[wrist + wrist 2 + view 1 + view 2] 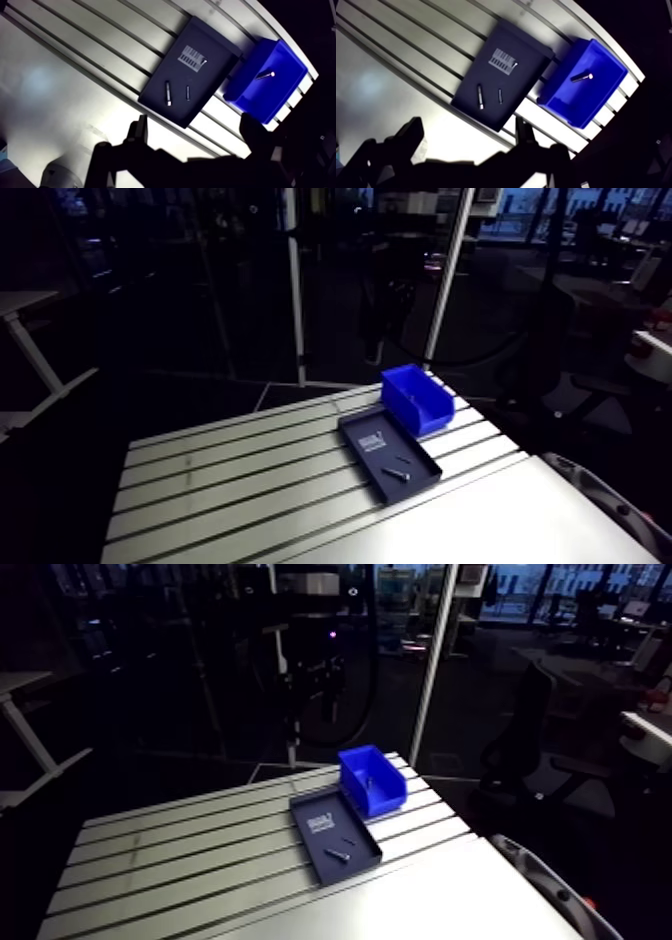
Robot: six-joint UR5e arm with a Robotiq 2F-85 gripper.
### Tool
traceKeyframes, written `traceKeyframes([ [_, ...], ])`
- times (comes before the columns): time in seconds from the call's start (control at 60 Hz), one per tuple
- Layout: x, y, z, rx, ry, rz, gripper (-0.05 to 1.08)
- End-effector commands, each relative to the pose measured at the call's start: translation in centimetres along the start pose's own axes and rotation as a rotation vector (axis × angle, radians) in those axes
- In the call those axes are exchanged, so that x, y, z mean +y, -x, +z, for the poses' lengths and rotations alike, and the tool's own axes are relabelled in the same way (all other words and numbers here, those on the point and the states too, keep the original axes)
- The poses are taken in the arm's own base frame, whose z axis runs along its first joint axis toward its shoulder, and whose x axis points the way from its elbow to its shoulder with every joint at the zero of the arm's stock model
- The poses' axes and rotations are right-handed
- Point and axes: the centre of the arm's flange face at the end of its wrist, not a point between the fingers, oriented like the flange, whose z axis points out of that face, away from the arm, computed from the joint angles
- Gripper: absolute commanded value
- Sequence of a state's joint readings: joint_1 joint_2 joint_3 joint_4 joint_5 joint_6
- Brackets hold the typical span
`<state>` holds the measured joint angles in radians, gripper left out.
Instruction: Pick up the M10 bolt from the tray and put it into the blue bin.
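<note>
On counter [75, 75]: tray [215, 75] with loose fasteners [168, 93]; wrist view plainly shows bolt [265, 76] inside blue bin [280, 97]; end effector [195, 122] wide open, empty.

Bolt [265, 76] in bin [282, 97], bin beside tray [215, 65]

**A:** What is carrying everything here?

**B:** A slotted aluminium table [230, 488] is carrying it. Its grooves are running lengthwise, and a smooth pale strip is lying along its near edge in the arm view.

**A:** And what is sitting directly on it?

**B:** Two things. A dark, flat tray [222, 52] is lying toward the table's far right corner, with its long sides crossing the grooves. A blue bin [435, 416] is standing open side up, closer to that same corner and by the far edge.

**A:** Are they touching?

**B:** They are sitting just beside each other, but whether they are touching is not showing.
</note>
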<state>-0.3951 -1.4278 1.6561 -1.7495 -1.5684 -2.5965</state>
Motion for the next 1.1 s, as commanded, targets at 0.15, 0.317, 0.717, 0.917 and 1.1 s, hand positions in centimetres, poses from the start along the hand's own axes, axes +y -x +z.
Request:
traceKeyframes([
  [0.15,-0.9,0.8,3.3,-0.007,0.012,-0.078,0.01],
  [0.317,-1.3,1.4,4.8,0.001,0.024,-0.104,0.01],
  [0.717,-2.5,3.0,9.1,-0.018,-0.015,-0.113,0.01],
  [0.917,-2.5,3.6,10.4,-0.012,-0.003,-0.104,0.01],
  [1.1,-2.1,5.0,11.6,-0.009,-0.001,-0.109,0.01],
])
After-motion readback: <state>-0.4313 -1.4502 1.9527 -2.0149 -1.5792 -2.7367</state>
